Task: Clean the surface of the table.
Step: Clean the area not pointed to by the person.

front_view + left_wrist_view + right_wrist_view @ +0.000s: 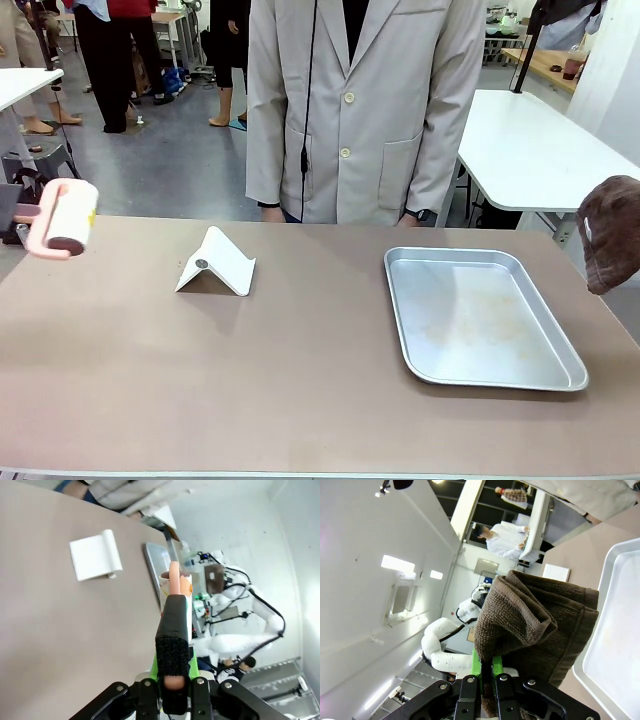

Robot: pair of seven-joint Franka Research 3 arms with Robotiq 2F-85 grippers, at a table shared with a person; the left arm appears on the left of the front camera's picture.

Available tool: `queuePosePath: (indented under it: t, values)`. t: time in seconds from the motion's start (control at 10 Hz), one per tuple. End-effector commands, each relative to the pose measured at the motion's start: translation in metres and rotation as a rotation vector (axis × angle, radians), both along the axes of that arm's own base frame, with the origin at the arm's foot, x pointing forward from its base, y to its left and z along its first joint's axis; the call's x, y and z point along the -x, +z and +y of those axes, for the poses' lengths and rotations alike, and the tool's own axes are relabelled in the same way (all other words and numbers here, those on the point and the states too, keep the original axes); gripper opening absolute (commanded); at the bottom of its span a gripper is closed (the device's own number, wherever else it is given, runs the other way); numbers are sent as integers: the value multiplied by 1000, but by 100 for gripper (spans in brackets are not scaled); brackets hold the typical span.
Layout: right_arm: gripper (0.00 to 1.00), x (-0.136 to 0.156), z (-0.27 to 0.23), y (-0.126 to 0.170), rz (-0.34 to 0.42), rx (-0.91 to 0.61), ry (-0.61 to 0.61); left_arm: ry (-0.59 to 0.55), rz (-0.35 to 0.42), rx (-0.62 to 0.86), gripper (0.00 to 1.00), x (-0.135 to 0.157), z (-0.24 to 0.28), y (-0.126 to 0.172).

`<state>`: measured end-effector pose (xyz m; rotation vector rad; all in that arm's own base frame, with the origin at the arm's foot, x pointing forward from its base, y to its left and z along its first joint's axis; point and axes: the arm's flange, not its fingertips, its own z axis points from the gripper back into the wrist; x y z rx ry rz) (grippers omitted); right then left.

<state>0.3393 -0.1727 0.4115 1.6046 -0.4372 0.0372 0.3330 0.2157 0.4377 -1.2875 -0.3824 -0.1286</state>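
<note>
The table [300, 380] has a matte taupe-brown top. At its left edge a pink lint roller [62, 218] hangs in the air above the surface. In the left wrist view my left gripper [176, 615] is shut on the roller's dark handle [174, 577]. Past the right edge, a brown cloth [610, 235] hangs in the air. In the right wrist view my right gripper [487, 667] is shut on that brown cloth [530, 625], which hides its fingertips.
A white folded stand [215, 263] rests on the table left of centre. A silver metal tray [480, 315] lies on the right half. A person in a beige coat [360, 110] stands at the far edge. A white-topped table [540, 150] is behind on the right.
</note>
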Motion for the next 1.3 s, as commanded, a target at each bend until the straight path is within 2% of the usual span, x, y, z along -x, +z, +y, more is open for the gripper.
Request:
queuePosePath:
  t: [0.0,0.2,0.4,0.5,0.7,0.8,1.0,1.1,1.2]
  values:
    - [9,0,1,4,-12,-9,-4,-33,25,8,22,28,7,-3]
    - [9,0,1,4,-12,-9,-4,-22,83,39,22,60,21,-4]
    - [9,0,1,4,-12,-9,-4,-24,125,95,22,70,39,-10]
    - [9,0,1,4,-12,-9,-4,13,139,110,22,68,56,-10]
    - [9,0,1,4,-12,-9,-4,78,198,150,22,44,94,-16]
    - [9,0,1,4,-12,-9,-4,64,223,191,22,38,107,-20]
    - [9,0,1,4,-12,-9,-4,20,242,209,22,40,117,-25]
    - [9,0,1,4,-12,-9,-4,58,218,144,22,42,99,-30]
    - [9,0,1,4,-12,-9,-4,58,218,144,22,42,99,-30]
